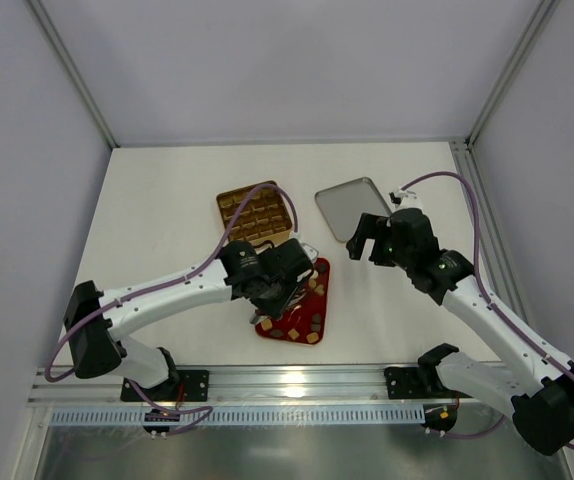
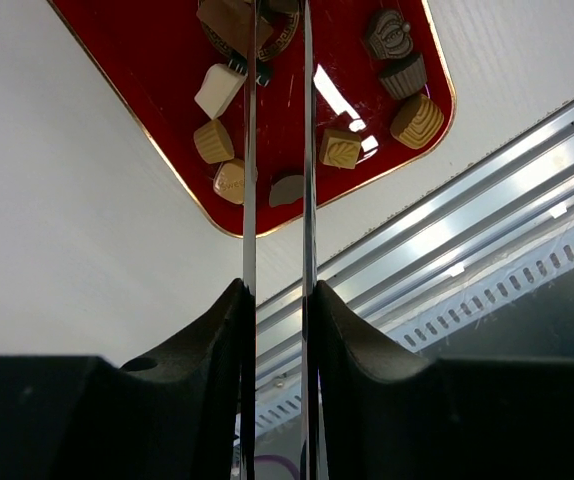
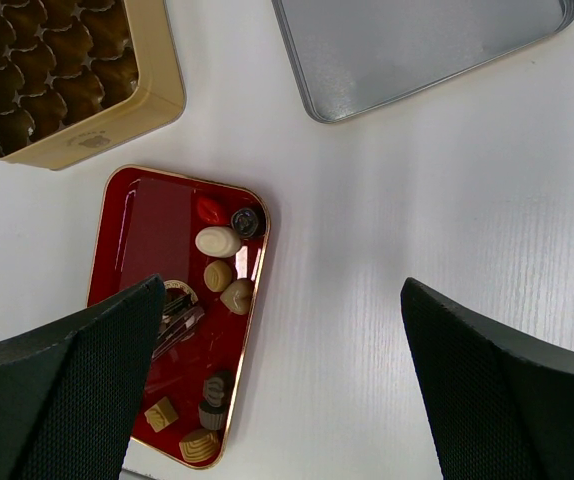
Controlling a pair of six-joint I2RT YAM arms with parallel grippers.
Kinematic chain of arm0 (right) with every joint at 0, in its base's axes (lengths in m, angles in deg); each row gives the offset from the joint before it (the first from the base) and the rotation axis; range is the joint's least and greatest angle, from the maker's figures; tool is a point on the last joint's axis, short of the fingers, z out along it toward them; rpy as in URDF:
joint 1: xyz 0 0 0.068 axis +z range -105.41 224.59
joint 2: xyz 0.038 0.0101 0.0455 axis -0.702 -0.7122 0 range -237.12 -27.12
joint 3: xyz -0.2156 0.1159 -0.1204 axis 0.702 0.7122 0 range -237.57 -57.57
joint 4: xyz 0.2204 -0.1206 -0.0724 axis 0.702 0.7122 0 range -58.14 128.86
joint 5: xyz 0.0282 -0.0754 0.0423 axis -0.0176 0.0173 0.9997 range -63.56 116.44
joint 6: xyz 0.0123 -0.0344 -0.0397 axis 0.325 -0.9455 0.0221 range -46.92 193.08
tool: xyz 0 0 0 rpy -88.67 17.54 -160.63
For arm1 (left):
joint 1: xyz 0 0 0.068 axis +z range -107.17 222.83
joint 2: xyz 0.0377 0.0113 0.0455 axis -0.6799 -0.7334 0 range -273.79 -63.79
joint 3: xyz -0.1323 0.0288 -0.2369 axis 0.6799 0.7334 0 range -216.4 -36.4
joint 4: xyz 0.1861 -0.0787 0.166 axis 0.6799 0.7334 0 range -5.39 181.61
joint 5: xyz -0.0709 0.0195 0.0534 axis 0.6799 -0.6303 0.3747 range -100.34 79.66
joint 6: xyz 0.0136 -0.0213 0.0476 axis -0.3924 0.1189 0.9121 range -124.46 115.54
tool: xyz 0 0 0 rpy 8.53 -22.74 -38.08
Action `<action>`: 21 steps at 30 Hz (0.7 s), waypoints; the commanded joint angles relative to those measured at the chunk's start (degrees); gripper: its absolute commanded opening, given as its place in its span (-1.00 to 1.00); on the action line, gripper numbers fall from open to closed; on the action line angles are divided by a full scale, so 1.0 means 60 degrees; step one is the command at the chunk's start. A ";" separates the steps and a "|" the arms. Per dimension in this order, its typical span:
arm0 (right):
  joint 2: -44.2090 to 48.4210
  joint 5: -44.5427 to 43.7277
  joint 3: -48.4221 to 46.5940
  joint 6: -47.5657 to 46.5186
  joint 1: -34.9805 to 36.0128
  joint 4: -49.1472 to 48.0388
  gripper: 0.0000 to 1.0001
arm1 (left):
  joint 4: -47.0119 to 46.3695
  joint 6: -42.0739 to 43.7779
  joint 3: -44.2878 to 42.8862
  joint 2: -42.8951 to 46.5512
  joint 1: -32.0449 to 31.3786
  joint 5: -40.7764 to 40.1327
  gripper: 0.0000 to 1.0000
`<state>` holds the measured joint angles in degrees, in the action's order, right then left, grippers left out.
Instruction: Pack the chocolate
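The chocolate lies as several small pieces in the red tray (image 1: 319, 268): a cream square (image 2: 219, 90), tan cups (image 2: 213, 141) and dark ones (image 2: 405, 75). More pieces show in the right wrist view, such as a cream oval (image 3: 217, 241). My left gripper (image 2: 279, 12) reaches its two long thin metal blades over the tray's middle, a narrow gap between them. A brown piece (image 2: 225, 20) sits by the left blade's tip. Whether it is pinched does not show. My right gripper (image 3: 282, 380) hangs open above bare table to the right of the tray, holding nothing.
A gold box (image 1: 257, 213) with grid compartments stands behind the tray (image 3: 147, 230). A silver lid (image 1: 352, 208) lies to the box's right, near the right gripper (image 1: 367, 238). The aluminium rail (image 1: 297, 380) runs along the near table edge, just past the tray's near corner.
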<state>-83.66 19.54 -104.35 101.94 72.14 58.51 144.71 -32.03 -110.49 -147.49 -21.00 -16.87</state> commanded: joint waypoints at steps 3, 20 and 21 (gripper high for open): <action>0.0208 -0.0169 0.0048 0.0082 0.0022 -0.0165 1.00 | 0.0179 0.0142 -0.0499 0.0020 -0.0084 -0.0377 -0.47; 0.0194 -0.0125 -0.0010 0.0038 0.0022 -0.0195 1.00 | 0.0487 0.0098 -0.1363 0.0342 -0.0055 -0.0860 -0.58; 0.0194 -0.0125 -0.0010 0.0038 0.0022 -0.0209 1.00 | 0.0530 0.0098 -0.1465 0.0356 -0.0054 -0.1020 -0.59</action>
<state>-83.61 19.52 -104.26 101.94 72.14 58.51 146.90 -32.03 -116.15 -147.54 -21.18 -20.04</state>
